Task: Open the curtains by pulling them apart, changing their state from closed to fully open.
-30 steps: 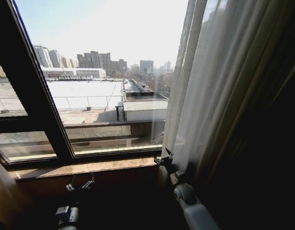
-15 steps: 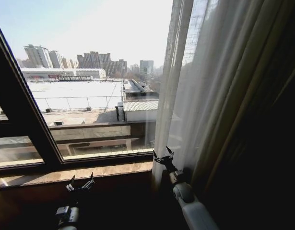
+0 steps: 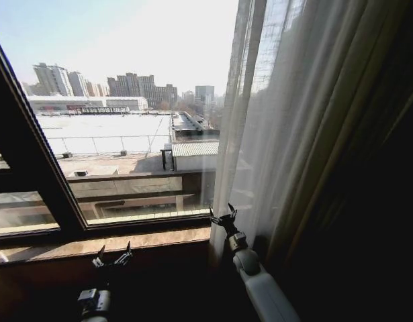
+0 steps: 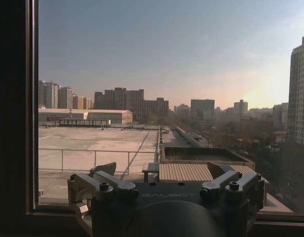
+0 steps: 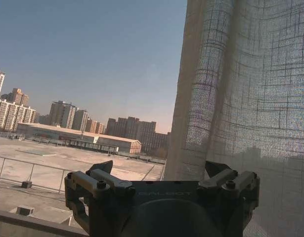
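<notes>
The sheer cream curtain hangs bunched in pleats over the right part of the window, its free edge running down to the sill. My right gripper is raised at that edge near the bottom, open. In the right wrist view the curtain hangs just beyond the open right gripper, with its edge lined up between the two fingers; I cannot tell whether it touches them. My left gripper sits low in front of the sill, open and holding nothing. The left gripper faces bare glass.
A dark heavy drape covers the far right. The stone window sill runs below the glass, and a dark window frame post slants down at the left. Outside lie rooftops and distant towers.
The whole picture has shifted, so the camera has moved; the window post now sits farther left. My right gripper has edged left along the curtain's edge. The left gripper is unchanged.
</notes>
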`<state>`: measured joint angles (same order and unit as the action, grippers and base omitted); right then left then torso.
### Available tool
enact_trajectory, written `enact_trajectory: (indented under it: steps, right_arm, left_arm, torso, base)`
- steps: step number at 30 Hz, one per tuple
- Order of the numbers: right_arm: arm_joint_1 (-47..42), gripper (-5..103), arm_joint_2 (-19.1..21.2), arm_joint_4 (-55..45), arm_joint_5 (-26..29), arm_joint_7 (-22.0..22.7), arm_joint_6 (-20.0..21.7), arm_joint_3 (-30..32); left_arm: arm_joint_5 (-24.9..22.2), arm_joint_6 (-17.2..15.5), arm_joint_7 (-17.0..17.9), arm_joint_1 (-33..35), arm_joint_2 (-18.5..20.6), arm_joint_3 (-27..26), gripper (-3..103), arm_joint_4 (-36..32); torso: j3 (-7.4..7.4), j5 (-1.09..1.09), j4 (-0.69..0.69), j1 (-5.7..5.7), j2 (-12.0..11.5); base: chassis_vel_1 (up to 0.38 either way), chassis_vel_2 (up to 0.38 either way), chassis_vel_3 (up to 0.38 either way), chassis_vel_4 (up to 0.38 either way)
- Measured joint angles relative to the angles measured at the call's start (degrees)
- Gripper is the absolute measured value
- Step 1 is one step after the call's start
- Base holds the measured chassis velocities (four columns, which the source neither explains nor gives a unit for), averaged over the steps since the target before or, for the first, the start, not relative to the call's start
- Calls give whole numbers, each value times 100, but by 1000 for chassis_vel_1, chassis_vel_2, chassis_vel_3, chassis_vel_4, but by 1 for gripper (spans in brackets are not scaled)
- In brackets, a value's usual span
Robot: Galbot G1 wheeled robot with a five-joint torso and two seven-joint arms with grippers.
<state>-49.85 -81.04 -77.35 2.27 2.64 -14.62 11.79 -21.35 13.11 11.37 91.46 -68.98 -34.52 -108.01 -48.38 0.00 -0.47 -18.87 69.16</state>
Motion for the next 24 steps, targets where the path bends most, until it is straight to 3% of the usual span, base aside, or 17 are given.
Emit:
enact_trajectory:
  steps: [8,12,14,17,20,23,24]
  right_arm:
    - [574,103,-220,675,-59,116,-106,-34]
    - [621,84,-218,790,-88,66,-186,-13]
    - [622,84,-211,792,-85,52,-194,-7]
    - [622,68,-175,791,-45,20,-203,8]
    - [617,62,-158,786,-22,15,-204,18]
    - [594,45,-144,784,19,-16,-229,52]
    - [594,45,-144,784,19,-16,-229,52]
  left_arm:
    - [0,0,1,0,0,1,100,0]
    - [0,0,1,0,0,1,100,0]
    - [0,0,1,0,0,1,100,0]
    - [0,0,1,0,0,2,100,0]
    - [0,0,1,0,0,2,100,0]
    - [0,0,1,0,0,2,100,0]
    - [0,0,1,0,0,2,100,0]
  torso:
    - [0,-2,1,-1,0]
    - [1,-2,1,0,0]
    - [0,-2,0,0,0]
    - [0,-1,0,0,-1]
    - [0,-1,0,0,0]
    - [1,-1,0,0,0]
    - [1,-1,0,0,0]
  base:
    - [0,0,0,0]
    - [0,0,0,0]
    - [0,0,0,0]
    - [0,0,0,0]
    - [0,0,0,0]
    - [0,0,0,0]
    - [0,0,0,0]
